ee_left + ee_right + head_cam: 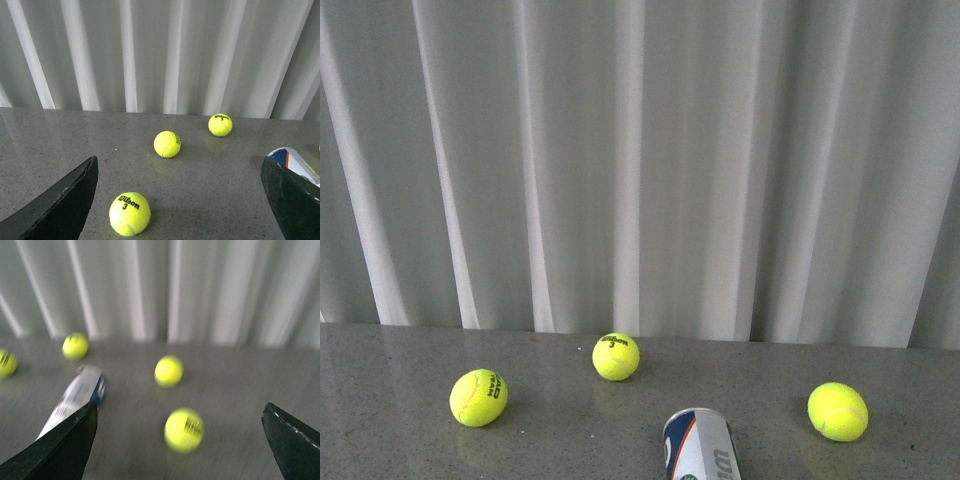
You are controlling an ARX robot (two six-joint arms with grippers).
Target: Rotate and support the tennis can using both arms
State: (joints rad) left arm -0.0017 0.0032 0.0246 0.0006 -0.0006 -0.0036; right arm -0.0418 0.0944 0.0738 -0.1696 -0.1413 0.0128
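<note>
While the tennis can (700, 445) lies on its side on the grey surface (400, 350) among loose tennis balls (616, 357), untouched, the left hand (178, 165) and right hand (180, 407) gape wide and empty: likely the approach. Next, the 2 hands must bracket the can from opposite sides.

Front view: looking ahead at the curtain (640, 150), over the table (400, 445).
Wrist views: both looking low, sharing the tennis can (292, 160).

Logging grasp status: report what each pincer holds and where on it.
Nothing is held. The left pincer and right pincer are open; the tennis can lies on its side, gripped by neither.
</note>
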